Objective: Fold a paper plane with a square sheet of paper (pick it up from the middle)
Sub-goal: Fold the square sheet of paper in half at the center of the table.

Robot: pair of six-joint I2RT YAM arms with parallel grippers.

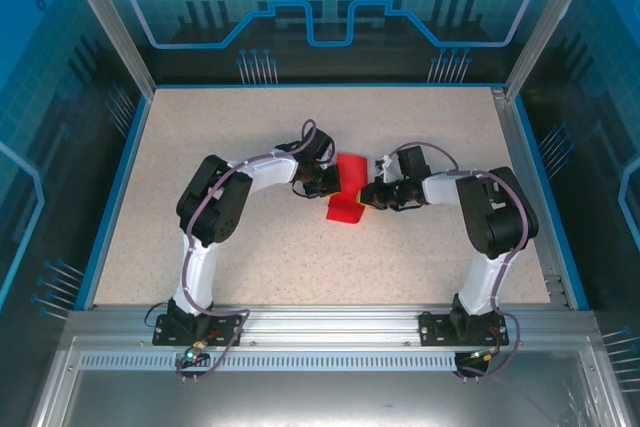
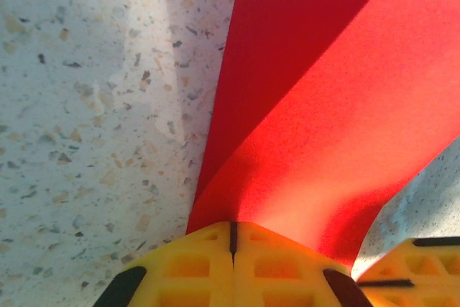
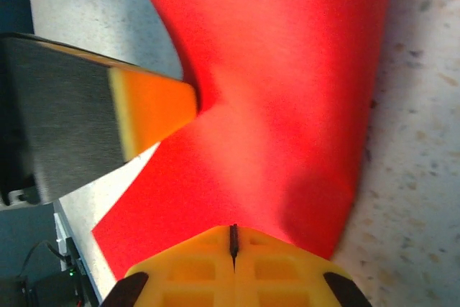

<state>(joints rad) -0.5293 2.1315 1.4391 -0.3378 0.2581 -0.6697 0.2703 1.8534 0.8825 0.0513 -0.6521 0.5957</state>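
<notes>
Top view first: the square sheet of paper point(image 1: 348, 209) sits mid-tabletop point(image 1: 250, 127), partly creased and lifted off flat. The left claw point(image 1: 328, 184) meets it from 9 o'clock and the right claw point(image 1: 370, 194) from 3 o'clock, the two close together across the red.

Over to the left wrist: the left claw point(image 2: 232, 242) is clamped tight, yellow pads meeting at 6 o'clock. The paper point(image 2: 323, 120) fans out of that pinch toward 1 o'clock with a sharp valley down it. Speckled tabletop point(image 2: 93, 106) lies out at 9 o'clock.

Right wrist now: the right claw point(image 3: 233, 246) is likewise closed on the sheet point(image 3: 287, 84) at 6 o'clock. A left-claw fingertip point(image 3: 154, 109) comes in from 9 o'clock, touching the red where it buckles.

My read is that this stuff is featherweight, floppy and easily torn. It will hold a crease but crumple under a careless squeeze. I'd grip only on the fold line or a flat edge and pull gently, since two pinches this close could wrinkle the span between them.
</notes>
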